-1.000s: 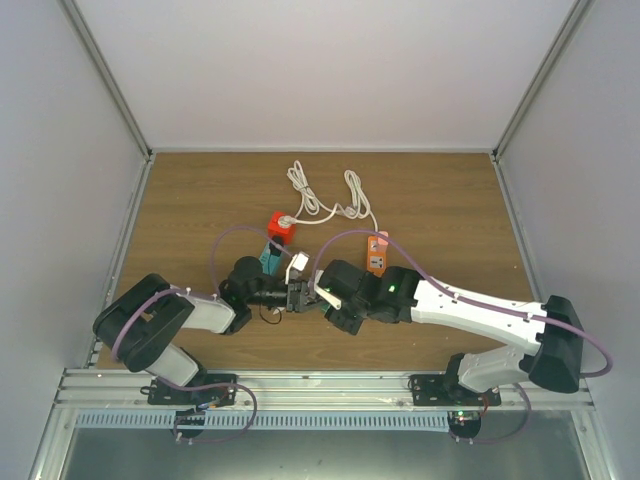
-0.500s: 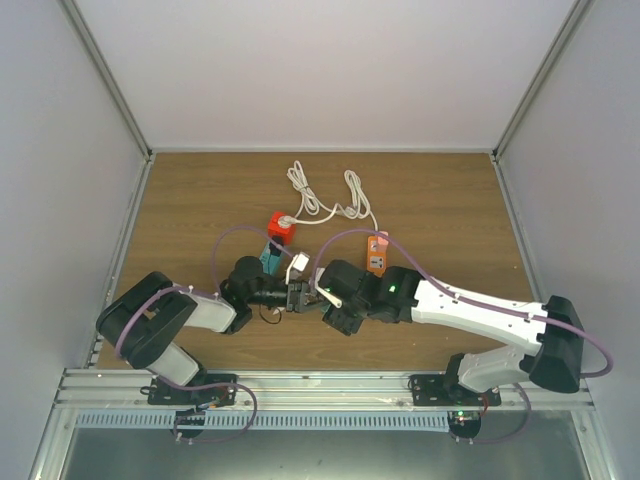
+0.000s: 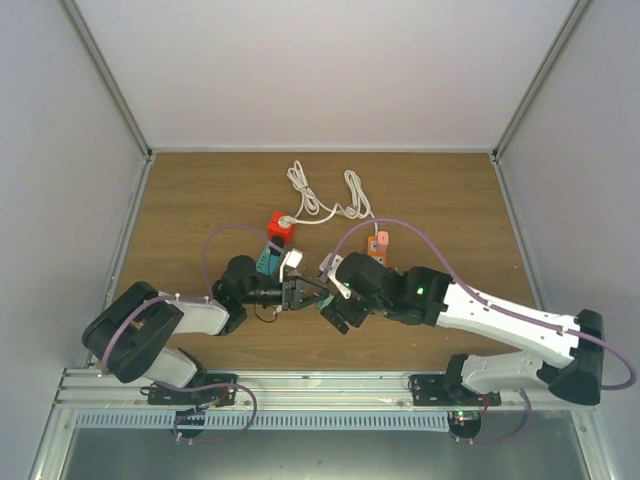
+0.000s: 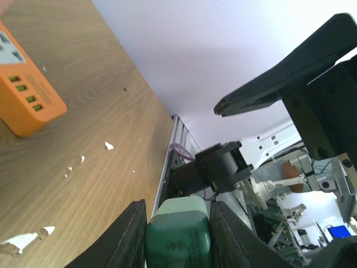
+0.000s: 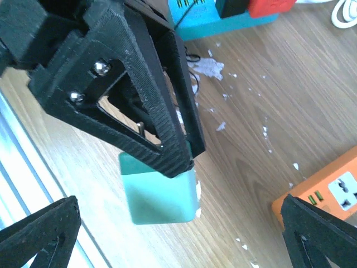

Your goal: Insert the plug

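My left claw (image 4: 177, 215) clenched the plug (image 5: 159, 195), right claw (image 3: 326, 293) gaping near it; a skewed handover could have dropped it onto the worktop (image 5: 268, 100).

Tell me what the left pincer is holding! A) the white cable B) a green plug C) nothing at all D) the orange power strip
B: in the left wrist view the left pincer is shut on the green plug, while the orange power strip lies off to the side, untouched.
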Motion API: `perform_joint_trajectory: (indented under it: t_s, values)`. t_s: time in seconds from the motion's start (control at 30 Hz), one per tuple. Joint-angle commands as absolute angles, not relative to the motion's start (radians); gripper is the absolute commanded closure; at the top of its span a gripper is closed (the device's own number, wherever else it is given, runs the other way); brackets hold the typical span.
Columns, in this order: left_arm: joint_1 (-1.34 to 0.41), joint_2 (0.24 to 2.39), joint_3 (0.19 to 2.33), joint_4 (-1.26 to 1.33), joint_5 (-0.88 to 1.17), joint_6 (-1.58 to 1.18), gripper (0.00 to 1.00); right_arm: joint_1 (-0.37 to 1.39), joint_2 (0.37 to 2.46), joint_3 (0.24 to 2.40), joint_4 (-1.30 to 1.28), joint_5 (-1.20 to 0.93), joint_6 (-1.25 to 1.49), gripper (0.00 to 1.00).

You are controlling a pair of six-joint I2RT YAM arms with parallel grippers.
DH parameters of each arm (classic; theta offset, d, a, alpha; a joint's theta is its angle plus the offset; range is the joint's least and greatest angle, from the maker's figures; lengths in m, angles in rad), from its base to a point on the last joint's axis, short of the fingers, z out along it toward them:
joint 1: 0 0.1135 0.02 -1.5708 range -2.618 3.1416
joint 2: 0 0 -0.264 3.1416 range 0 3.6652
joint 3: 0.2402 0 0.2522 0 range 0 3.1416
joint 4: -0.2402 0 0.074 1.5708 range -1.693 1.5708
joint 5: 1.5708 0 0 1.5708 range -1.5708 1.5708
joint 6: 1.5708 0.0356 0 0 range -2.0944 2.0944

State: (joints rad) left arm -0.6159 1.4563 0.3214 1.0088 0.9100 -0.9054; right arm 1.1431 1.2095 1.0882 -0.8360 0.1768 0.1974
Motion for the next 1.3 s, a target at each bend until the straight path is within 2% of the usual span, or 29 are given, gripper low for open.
perform_joint_trajectory:
  t_s: [0.0, 0.23, 0.43, 0.7, 0.9, 1.27]
  values:
    - [-0.589, 1.404, 0.321, 1.049, 0.872, -0.865, 1.00, 1.102, 1.132, 1.042, -0.707, 0.062, 0.280, 0.00]
    - [-0.559, 1.307, 0.303, 1.020, 0.770, -0.812, 1.00, 0.895, 0.927, 0.849, -0.323, -0.374, 0.456, 0.00]
    - [-0.551, 1.158, 0.273, 0.999, 0.655, -0.775, 1.00, 0.816, 0.904, 0.568, 0.151, -0.575, 0.730, 0.00]
    - [-0.548, 1.072, 0.278, 1.001, 0.634, -0.786, 1.00, 0.814, 0.960, 0.424, 0.573, -0.616, 0.775, 0.07]
    - [-0.548, 1.072, 0.277, 1.022, 0.649, -0.805, 1.00, 0.812, 0.994, 0.375, 0.765, -0.580, 0.784, 0.11]
    - [-0.548, 1.046, 0.278, 1.036, 0.662, -0.834, 1.00, 0.810, 1.123, 0.386, 0.856, -0.532, 0.778, 0.11]
